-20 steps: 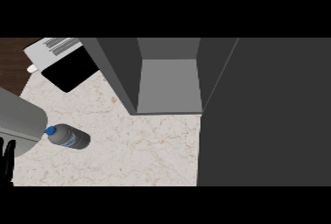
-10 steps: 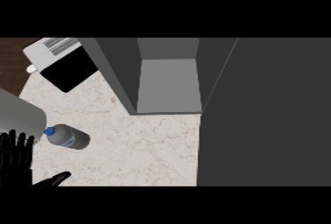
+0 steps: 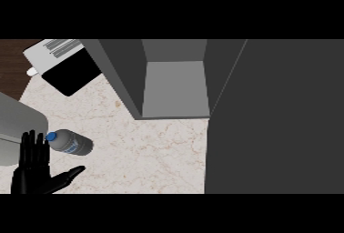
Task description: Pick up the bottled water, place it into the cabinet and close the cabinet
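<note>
Down at the lower left, the left hand point(image 3: 32, 175) is showing with fingers straight and spread, thumb angling out to the side, holding nothing. Just beside its fingertips, the bottled water point(image 3: 68, 142) is standing upright on the marble counter point(image 3: 148, 154), blue cap on top. Further right, the cabinet point(image 3: 174, 86) is standing open.
</note>
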Available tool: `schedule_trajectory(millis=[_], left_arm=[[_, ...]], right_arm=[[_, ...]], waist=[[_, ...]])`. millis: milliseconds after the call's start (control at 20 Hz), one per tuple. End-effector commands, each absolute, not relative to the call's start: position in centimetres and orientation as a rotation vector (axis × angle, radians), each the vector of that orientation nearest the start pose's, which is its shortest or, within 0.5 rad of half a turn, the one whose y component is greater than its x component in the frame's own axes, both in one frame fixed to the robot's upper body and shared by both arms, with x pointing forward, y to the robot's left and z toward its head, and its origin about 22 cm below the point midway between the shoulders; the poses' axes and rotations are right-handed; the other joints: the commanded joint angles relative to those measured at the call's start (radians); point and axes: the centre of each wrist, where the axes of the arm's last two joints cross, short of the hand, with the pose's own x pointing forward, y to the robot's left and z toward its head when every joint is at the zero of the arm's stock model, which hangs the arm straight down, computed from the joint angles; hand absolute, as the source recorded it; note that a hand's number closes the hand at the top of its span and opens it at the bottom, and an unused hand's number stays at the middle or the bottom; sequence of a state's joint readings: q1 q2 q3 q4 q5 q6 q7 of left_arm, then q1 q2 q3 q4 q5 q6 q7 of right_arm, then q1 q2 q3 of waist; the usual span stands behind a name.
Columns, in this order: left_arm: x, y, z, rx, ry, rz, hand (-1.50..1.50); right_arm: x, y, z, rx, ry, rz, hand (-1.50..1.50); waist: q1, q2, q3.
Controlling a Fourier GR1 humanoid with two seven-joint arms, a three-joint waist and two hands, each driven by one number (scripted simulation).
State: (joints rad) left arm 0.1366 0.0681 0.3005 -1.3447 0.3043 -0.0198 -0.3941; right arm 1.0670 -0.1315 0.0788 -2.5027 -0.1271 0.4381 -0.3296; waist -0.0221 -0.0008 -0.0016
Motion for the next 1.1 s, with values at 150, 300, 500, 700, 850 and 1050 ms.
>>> schedule_trajectory(millis=[150, 300, 500, 700, 850, 1050], left_arm=[[19.1, 33.9, -11.2, 0.237, -1.617, 0.521, -1.50], [20.6, 33.7, -11.2, 0.235, -1.637, 0.496, -1.50], [21.2, 32.2, -13.5, 0.268, -1.650, 0.488, -1.50], [20.3, 35.6, -13.4, 0.225, -1.642, 0.551, -1.50], [21.6, 35.4, -13.2, 0.132, -1.667, 0.580, -1.50], [22.7, 34.1, -13.8, 0.031, -1.694, 0.628, -1.50]], right_arm=[[0.2, -26.7, 14.3, 0.175, -1.884, 0.178, -1.50], [0.6, -26.8, 13.5, 0.171, -1.877, 0.178, -1.50], [0.9, -27.2, 14.1, 0.149, -1.897, 0.202, -1.50], [-0.1, -27.1, 14.5, 0.150, -1.888, 0.184, -1.50], [0.1, -26.6, 13.9, 0.145, -1.909, 0.170, -1.50], [0.0, -26.8, 13.1, 0.142, -1.890, 0.187, -1.50]], waist=[[-0.009, 0.001, -0.001], [0.003, 0.001, 0.000], [0.003, 0.007, -0.001], [0.002, 0.003, -0.001], [0.005, 0.003, -0.001], [0.000, 0.003, -0.001]])
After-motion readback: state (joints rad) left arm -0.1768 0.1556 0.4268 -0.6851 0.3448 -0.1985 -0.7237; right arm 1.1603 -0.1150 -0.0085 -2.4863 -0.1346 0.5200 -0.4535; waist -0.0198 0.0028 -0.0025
